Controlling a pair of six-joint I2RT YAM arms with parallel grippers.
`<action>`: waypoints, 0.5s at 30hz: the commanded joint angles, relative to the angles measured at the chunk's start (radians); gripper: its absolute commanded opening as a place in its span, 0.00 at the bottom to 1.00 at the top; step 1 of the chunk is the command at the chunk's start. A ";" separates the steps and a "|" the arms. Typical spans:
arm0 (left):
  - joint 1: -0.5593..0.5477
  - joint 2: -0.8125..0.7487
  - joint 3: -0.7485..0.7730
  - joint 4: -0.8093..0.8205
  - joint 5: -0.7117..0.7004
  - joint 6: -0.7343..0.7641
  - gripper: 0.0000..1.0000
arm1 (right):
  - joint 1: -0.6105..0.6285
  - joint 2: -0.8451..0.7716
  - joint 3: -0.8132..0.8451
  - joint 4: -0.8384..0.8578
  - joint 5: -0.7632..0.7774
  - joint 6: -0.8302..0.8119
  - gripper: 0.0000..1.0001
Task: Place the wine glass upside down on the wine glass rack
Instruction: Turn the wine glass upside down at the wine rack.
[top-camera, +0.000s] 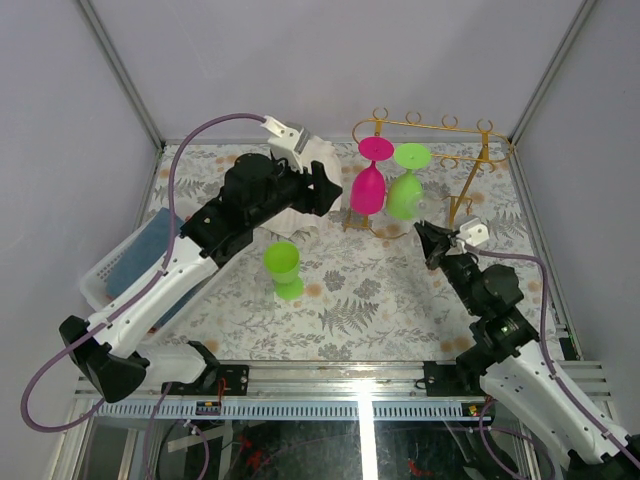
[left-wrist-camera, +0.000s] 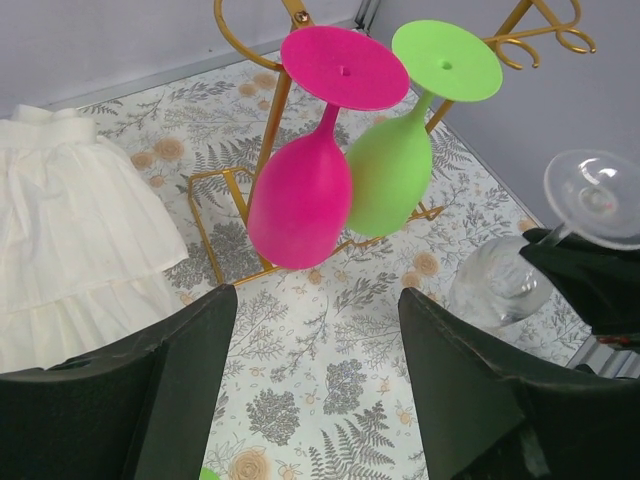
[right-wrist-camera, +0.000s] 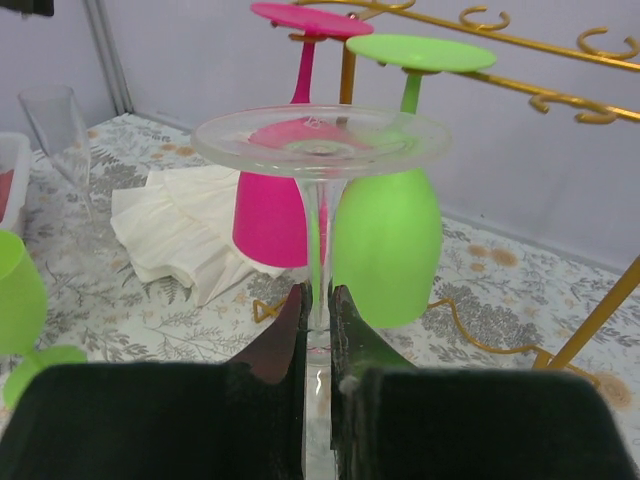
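Observation:
The gold wine glass rack (top-camera: 430, 126) stands at the back right. A pink glass (top-camera: 368, 190) and a green glass (top-camera: 405, 195) hang upside down from it. My right gripper (right-wrist-camera: 318, 295) is shut on the thin stem of a clear wine glass (right-wrist-camera: 320, 145), held upside down with its foot on top. That glass sits just in front of the two hanging glasses and below the rack's rails (right-wrist-camera: 520, 42). From the left wrist view the clear glass (left-wrist-camera: 500, 285) shows at the right. My left gripper (left-wrist-camera: 318, 330) hovers open and empty over the mat, facing the pink glass (left-wrist-camera: 300, 200).
Another green glass (top-camera: 283, 268) stands upright on the fern-print mat in front of the left arm. A white pleated cloth (left-wrist-camera: 80, 250) lies left of the rack's base. A white basket (top-camera: 100, 272) with a blue item sits at the left edge.

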 joint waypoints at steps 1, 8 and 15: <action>0.010 -0.024 -0.017 0.053 -0.005 0.004 0.66 | -0.023 0.007 0.103 0.085 0.058 -0.011 0.00; 0.016 -0.032 -0.030 0.049 -0.024 0.011 0.66 | -0.024 -0.065 0.124 0.066 0.252 -0.087 0.00; 0.031 -0.034 -0.027 0.030 -0.055 0.004 0.66 | -0.024 -0.145 0.142 -0.018 0.404 -0.170 0.00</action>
